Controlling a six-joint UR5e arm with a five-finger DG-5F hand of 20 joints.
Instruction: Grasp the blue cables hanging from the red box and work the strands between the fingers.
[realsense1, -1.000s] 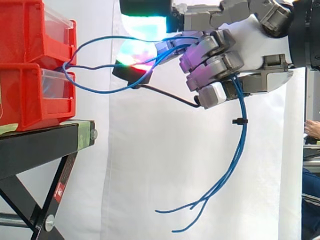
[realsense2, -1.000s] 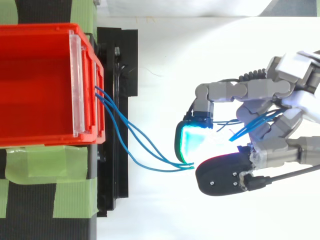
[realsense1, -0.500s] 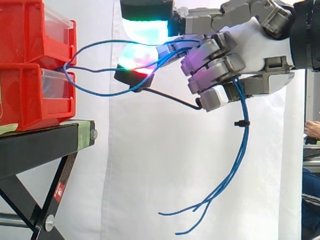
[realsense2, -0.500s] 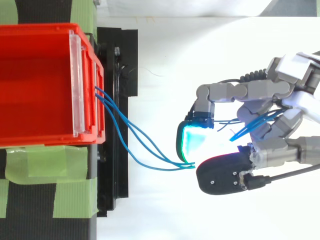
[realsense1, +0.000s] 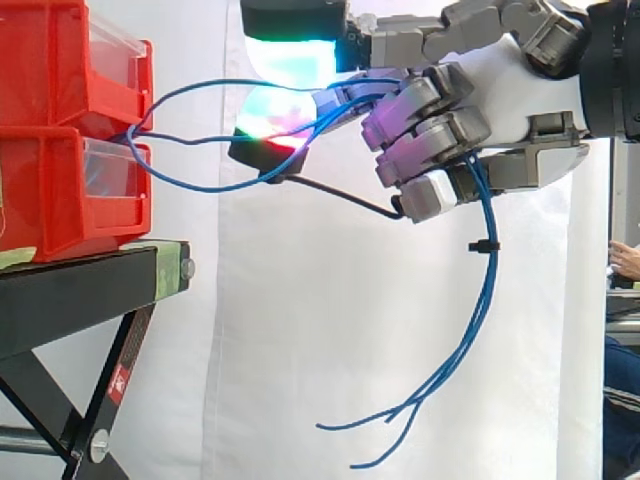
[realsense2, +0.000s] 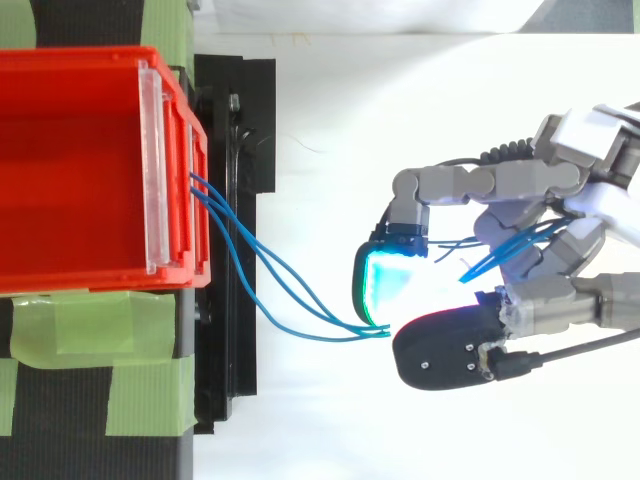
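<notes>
Blue cables (realsense1: 489, 265) run right from the red box (realsense2: 70, 170) on the black stand (realsense1: 80, 300) into the hand (realsense1: 510, 95). Its fingers (realsense1: 430, 130) are curled round the strands, and the loose ends dangle below.

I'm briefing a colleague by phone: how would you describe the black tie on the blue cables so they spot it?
From the red bins at the side view's left, follow the blue cables right into the hand. Below its curled fingers the strands hang together; the tie is the small black band round them, their only dark mark.
</notes>
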